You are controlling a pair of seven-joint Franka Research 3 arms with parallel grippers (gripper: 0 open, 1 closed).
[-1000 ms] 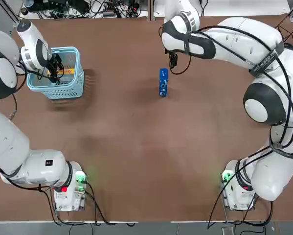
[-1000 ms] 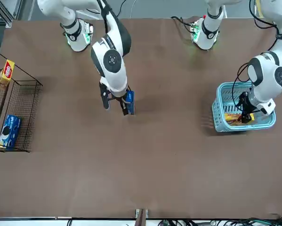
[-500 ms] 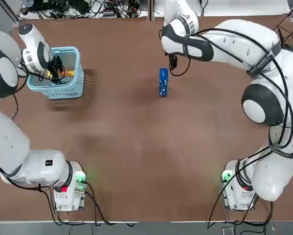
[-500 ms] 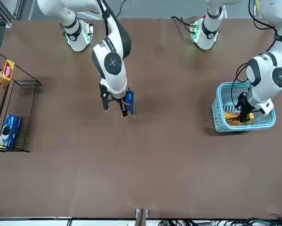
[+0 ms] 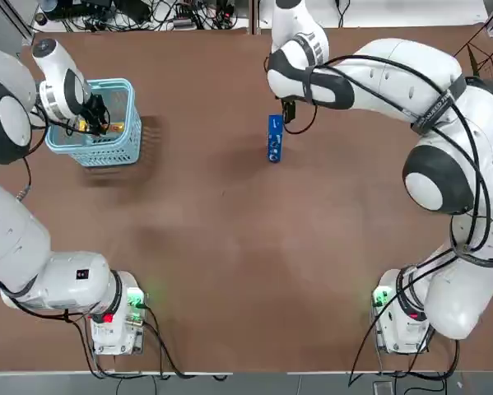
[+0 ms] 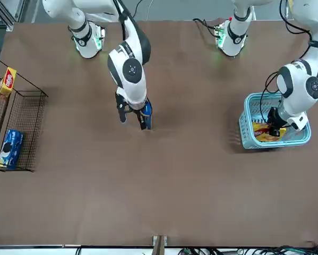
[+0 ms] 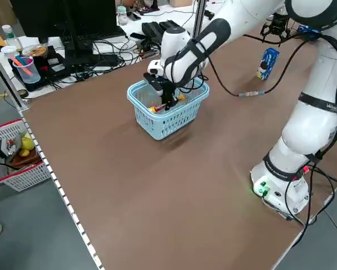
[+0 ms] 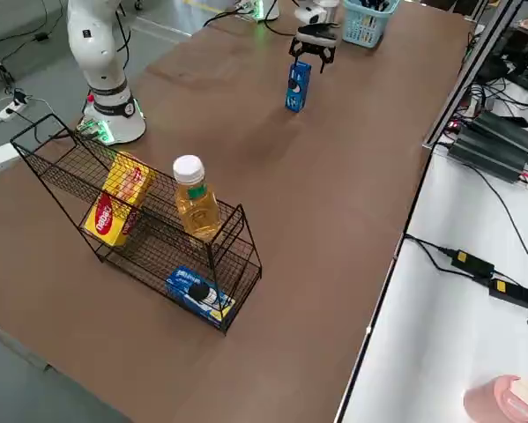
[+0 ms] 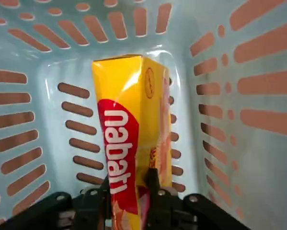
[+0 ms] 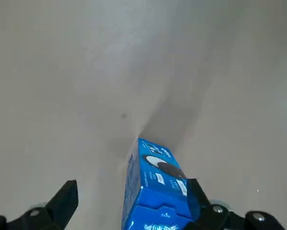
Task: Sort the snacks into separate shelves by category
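My left gripper (image 9: pixel 129 184) reaches down into the light blue basket (image 5: pixel 106 150) and is shut on a long yellow box (image 9: pixel 129 124) with a red logo, which lies flat inside. A blue packet (image 5: pixel 275 138) stands upright mid-table. My right gripper (image 6: pixel 132 116) hangs open just above its top, and the packet (image 10: pixel 157 189) shows between the spread fingers without touching them. The black wire rack (image 8: pixel 158 225) holds a yellow box (image 8: pixel 114 207) and a blue packet (image 8: pixel 199 293).
A bottle of amber drink (image 8: pixel 196 201) stands in the rack beside the yellow box. The rack sits at the table's right edge (image 6: pixel 20 127). Cables and equipment lie beyond the far edge. Brown tabletop stretches between basket and rack.
My left gripper's fingers have closed on the yellow box in the basket. The right gripper has shifted slightly over the blue packet and stays open.
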